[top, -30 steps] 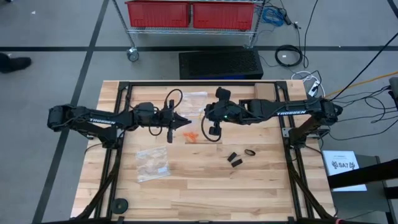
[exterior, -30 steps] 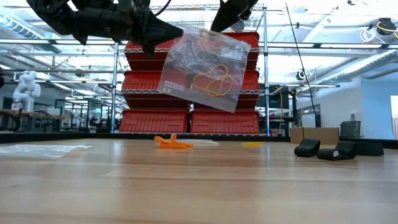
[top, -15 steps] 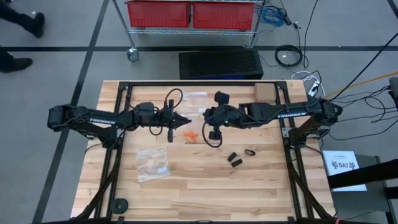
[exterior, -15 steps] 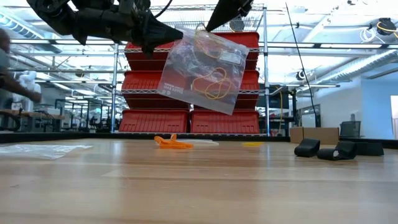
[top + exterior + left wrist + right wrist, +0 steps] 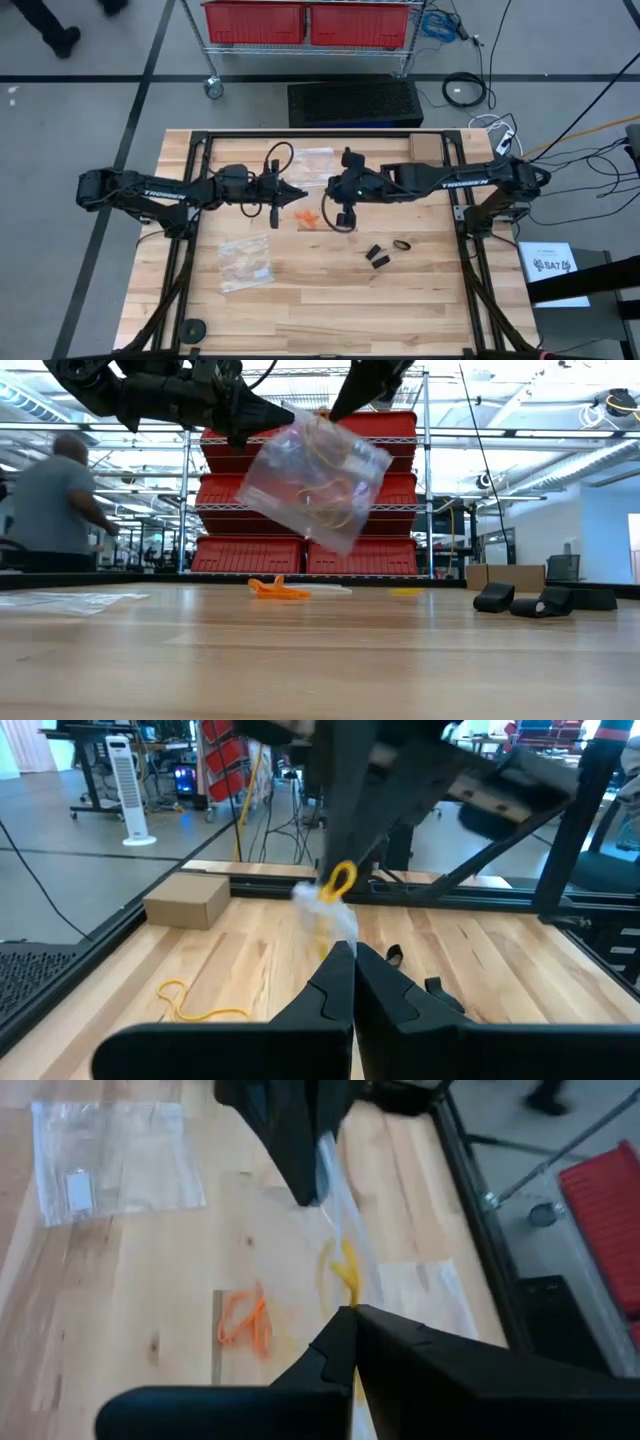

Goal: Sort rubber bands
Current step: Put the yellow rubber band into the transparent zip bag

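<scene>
The right (image 5: 340, 405) claw stays clamped on a yellow band at the bag's mouth, the left on the clear plastic zip bag (image 5: 310, 475) of yellow rubber bands (image 5: 330, 510), now swung and tilted leftward above the wooden surface (image 5: 320, 660).

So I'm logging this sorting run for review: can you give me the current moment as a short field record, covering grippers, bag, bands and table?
left gripper: raised over the table, shut on one top corner of the clear plastic zip bag
right gripper: raised, shut on yellow band at the bag's mouth
bag: hanging tilted in the air between both grippers, yellow bands inside
orange rubber bands: small pile on the wooden table, beneath the bag
black rubber bands: on the table nearer the right arm
second clear bag: flat on the table
person: in the room behind
</scene>
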Tool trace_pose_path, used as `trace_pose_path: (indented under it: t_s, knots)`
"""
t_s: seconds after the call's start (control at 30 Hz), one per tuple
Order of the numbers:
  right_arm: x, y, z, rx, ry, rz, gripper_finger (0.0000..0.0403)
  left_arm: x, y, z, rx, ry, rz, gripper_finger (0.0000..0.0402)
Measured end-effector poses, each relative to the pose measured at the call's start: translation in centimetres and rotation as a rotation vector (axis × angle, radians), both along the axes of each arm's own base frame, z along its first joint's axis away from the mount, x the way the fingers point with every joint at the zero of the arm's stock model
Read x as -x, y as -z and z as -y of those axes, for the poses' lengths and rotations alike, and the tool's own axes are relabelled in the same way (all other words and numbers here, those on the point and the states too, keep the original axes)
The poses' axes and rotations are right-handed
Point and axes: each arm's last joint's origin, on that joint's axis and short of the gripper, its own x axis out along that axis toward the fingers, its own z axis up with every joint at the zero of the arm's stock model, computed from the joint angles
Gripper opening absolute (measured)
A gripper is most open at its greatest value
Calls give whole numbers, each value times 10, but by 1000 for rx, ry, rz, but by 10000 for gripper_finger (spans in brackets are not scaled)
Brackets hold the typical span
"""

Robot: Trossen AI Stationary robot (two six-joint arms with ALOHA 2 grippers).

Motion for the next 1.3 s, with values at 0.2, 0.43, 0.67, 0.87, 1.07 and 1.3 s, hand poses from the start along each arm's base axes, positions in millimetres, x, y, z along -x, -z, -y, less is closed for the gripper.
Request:
trace_pose_path:
  t_s: [0.2,0.43,0.67,0.87,1.07,1.3]
  knots:
    - [-3,8,14,-35,-9,-35,0,0,0,1,1,25,-1,0]
    - [-2,7,26,-109,-60,-28,0,0,1,1,-15,30,-6,0]
    - [-2,7,26,-173,-145,-27,0,0,1,1,-16,33,-8,0]
    - [-2,7,29,-153,-159,-29,0,0,1,1,-16,33,-10,0]
    - [-2,5,37,-119,-129,-17,0,0,1,2,-14,55,-10,0]
    - [-1,6,38,-109,-140,-29,0,0,1,2,-14,58,-10,0]
